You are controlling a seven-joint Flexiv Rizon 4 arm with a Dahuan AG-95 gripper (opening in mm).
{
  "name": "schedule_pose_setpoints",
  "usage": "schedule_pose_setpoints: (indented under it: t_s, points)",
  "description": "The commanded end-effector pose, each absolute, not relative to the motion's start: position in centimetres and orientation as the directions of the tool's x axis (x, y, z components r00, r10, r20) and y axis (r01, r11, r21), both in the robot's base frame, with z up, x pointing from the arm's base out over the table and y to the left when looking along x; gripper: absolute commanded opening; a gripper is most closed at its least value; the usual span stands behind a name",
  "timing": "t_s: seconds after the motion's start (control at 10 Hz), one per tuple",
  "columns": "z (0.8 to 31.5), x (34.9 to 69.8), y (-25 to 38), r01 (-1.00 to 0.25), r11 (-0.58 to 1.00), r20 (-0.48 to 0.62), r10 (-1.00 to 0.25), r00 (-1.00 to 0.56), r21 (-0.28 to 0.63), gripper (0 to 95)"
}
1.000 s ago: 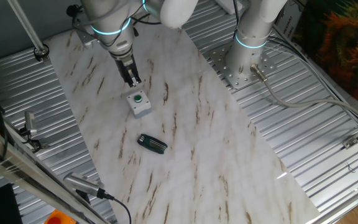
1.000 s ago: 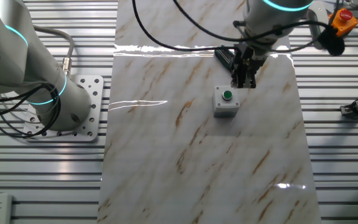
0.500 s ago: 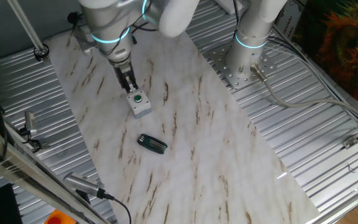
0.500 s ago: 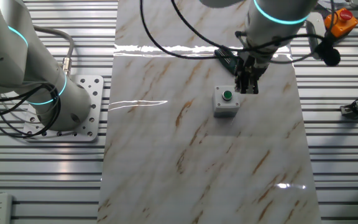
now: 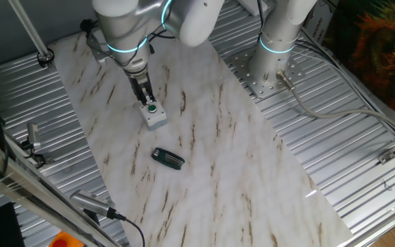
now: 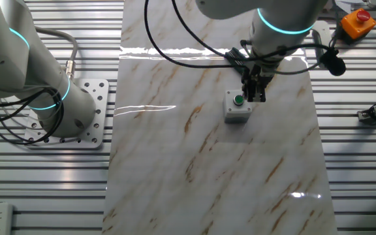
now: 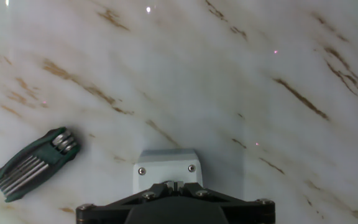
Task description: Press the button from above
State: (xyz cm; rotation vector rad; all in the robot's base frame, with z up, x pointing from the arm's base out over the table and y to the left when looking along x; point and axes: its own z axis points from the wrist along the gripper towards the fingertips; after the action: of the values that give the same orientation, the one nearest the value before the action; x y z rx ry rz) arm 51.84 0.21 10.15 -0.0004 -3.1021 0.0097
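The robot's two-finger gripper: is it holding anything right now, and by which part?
Nothing is held. The gripper hangs just over the small light grey box with the round green button.

1 button (image 5: 153,108), 1 hex-key set (image 5: 167,158), prob.

Button (image 5: 153,108) cap is green, sitting on a light grey housing (image 7: 166,167). Tabletop (image 6: 207,163) is white marble-look with brown streaks; folding hex key set (image 7: 30,163) is dark green/black. Arm (image 5: 125,20) is white-grey with a cyan glowing ring, gripper (image 6: 253,96) black.
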Motion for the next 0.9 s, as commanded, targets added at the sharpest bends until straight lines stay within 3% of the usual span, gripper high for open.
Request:
schedule_pose_setpoints:
  t_s: [0.1, 0.9]
  points:
    - [9.7, 51.6, 0.2, -0.004, 1.000, 0.035, -0.004, -0.999, 0.000, 0.0]
    - [9.5, 50.5, 0.8, -0.013, 1.000, 0.046, -0.014, -0.999, 0.024, 0.0]
